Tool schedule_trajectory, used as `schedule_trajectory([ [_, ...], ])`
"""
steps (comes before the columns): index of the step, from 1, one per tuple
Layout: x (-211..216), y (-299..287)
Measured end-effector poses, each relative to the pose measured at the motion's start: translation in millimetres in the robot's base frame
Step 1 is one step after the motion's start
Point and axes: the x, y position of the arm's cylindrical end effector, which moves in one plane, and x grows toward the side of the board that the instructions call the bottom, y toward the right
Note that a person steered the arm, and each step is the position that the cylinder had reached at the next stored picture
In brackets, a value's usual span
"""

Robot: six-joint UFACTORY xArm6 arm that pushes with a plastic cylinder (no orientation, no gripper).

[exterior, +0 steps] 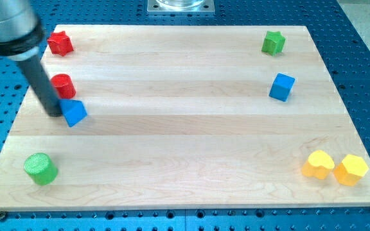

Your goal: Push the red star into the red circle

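The red star (60,43) lies at the board's top left corner. The red circle (63,85), a short red cylinder, stands below it near the left edge, apart from the star. My dark rod comes down from the view's top left, and my tip (54,113) rests just below and left of the red circle. It touches or nearly touches the left side of a blue block (75,113). The rod partly hides the red circle's left side.
A green cylinder (41,169) stands at the bottom left. A green star (273,42) and a blue cube (281,86) are at the upper right. A yellow heart-like block (318,165) and a yellow hexagon (351,169) sit at the bottom right. The wooden board (185,128) lies on a blue perforated table.
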Motion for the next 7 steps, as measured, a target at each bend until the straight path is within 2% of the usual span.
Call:
schedule_trajectory([
  [1,6,73],
  [2,-43,37],
  [3,-46,-33],
  [4,-72,-32],
  [5,-148,2],
  [6,-199,-5],
  [7,-225,-52],
])
